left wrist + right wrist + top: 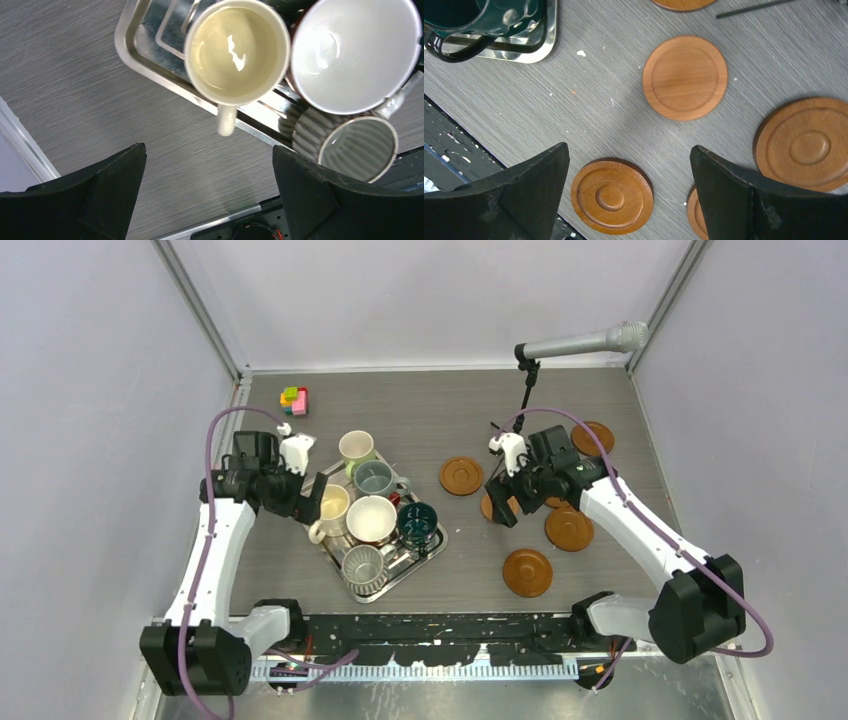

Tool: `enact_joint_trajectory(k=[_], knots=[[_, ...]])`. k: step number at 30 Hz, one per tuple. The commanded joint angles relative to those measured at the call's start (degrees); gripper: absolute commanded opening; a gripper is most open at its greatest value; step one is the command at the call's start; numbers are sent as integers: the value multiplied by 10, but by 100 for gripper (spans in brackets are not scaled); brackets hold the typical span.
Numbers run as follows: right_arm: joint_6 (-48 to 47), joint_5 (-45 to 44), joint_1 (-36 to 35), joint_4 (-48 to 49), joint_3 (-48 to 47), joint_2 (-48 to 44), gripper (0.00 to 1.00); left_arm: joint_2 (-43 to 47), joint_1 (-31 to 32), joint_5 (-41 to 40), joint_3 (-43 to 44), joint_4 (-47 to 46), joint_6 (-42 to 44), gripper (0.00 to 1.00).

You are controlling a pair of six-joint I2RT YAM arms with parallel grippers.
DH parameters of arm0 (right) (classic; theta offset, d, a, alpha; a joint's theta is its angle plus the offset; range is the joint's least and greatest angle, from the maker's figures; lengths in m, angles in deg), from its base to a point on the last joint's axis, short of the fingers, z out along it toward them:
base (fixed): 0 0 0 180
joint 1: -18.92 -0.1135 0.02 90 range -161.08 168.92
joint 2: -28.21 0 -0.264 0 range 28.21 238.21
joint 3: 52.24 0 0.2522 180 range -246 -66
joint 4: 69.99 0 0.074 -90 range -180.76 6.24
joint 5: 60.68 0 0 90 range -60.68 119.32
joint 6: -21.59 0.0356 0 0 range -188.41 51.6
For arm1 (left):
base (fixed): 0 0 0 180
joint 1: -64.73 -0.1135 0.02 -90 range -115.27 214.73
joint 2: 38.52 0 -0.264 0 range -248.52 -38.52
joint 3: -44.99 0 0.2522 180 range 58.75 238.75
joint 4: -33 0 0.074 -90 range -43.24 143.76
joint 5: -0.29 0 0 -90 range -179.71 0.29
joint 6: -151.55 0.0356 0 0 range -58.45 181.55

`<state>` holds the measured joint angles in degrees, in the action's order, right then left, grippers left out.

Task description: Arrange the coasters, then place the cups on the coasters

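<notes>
Both arms reach forward with bent elbows and wrists tipped down, the left end effector spread wide and empty just beside the cream cup on the crowded tray, the right end effector likewise released above the coasters scattered across the surface.

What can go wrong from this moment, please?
The cups stand crowded on the tray: the open left gripper, taking the cream cup, may knock the ribbed cup.
The microphone stand stands just beyond the right gripper; a reach to the far coaster could strike it.
</notes>
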<state>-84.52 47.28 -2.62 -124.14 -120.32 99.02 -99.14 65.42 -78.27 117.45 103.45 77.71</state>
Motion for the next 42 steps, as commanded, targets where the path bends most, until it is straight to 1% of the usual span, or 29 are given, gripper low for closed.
enact_joint_trajectory(k=[1,4,6,7,8,12,16,18,21,28,31,35,37,41,42], knots=[[-26,9,-22,8,-35,24,95,-37,-78,21,30,-12,25,100],[-40,7,-39,13,-34,46,94,-104,-165,107,68,15,31,100],[-44,22,-45,18,-33,60,94,-147,-199,159,90,35,34,100],[-45,29,-49,22,-32,68,94,-160,-205,171,92,36,29,100],[-46,36,-51,26,-31,75,93,-168,-207,174,88,24,19,99],[-48,57,-68,44,-30,108,91,-175,-209,149,51,-54,-48,89],[-47,56,-84,76,-22,131,87,-206,-209,141,31,-93,-96,83],[-42,55,-91,95,-15,136,86,-233,-211,133,36,-93,-103,78],[-38,63,-97,119,-4,140,84,-255,-222,151,27,-105,-113,74],[-30,78,-120,171,25,155,80,-303,-222,187,14,-155,-158,63],[-37,77,-130,167,16,167,78,-324,-221,188,11,-169,-158,58],[-33,86,-134,183,14,177,75,-345,-220,184,9,-185,-159,54],[-32,85,-140,176,2,191,73,-358,-217,186,13,-187,-159,53],[0,98,-144,164,-22,227,68,-383,-211,191,16,-200,-181,50],[14,106,-144,165,-26,235,68,-389,-210,193,19,-202,-183,48]])
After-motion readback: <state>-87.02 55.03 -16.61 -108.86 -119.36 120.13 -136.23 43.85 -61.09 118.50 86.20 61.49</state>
